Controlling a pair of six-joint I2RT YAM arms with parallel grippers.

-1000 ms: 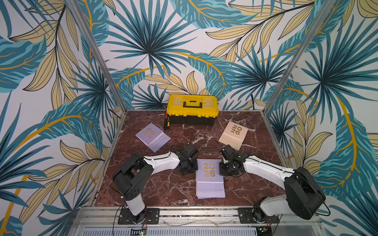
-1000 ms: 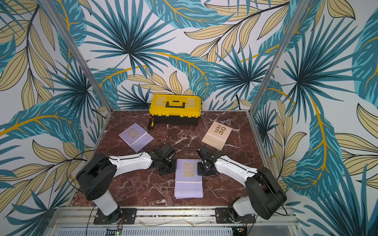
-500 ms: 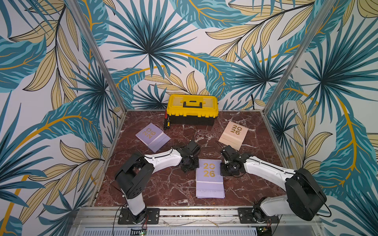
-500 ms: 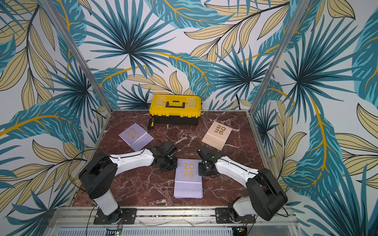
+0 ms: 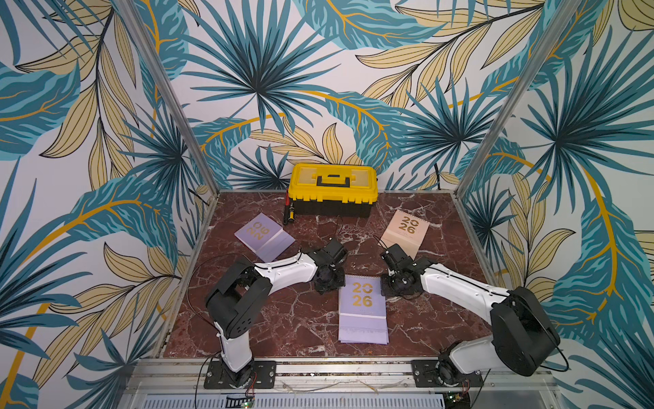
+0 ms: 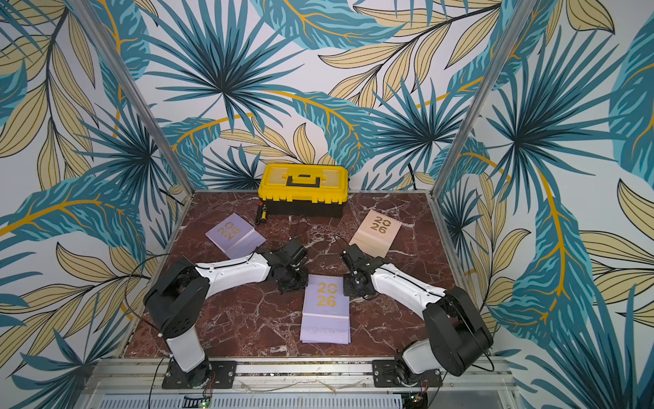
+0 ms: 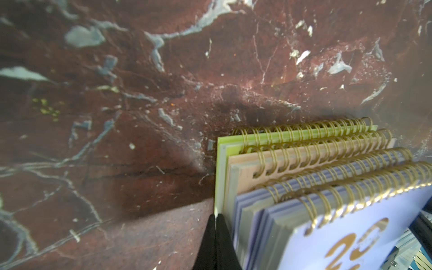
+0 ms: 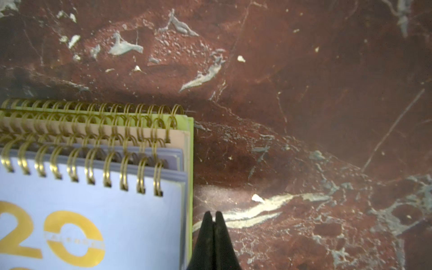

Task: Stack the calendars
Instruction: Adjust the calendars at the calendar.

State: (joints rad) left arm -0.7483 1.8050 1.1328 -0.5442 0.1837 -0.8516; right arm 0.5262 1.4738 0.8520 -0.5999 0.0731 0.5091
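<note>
A stack of calendars [image 5: 362, 308] [image 6: 325, 308] lies flat at the front centre, a lilac one with gold "2026" on top. The wrist views show its layers: lime green [image 7: 236, 140] at the bottom, peach [image 7: 247, 163] above it, then two lilac [image 8: 93, 210]. My left gripper [image 7: 215, 216] [image 5: 331, 283] is shut and empty, its tips against the stack's left edge near the spiral end. On the opposite edge my right gripper [image 8: 212, 214] [image 5: 394, 285] is also shut and empty, just beside the stack. A loose lilac calendar [image 5: 263, 235] lies at the back left and a peach one [image 5: 405, 233] at the back right.
A yellow-and-black toolbox [image 5: 332, 189] stands against the back wall, with a small red, black and yellow tool [image 5: 289, 212] at its left end. Metal posts and papered walls close in the marble table [image 5: 283, 329] on three sides.
The left gripper has edged slightly back along the stack's left side. The right gripper has also edged slightly back; the stack has hardly moved. Both grippers stay shut.
</note>
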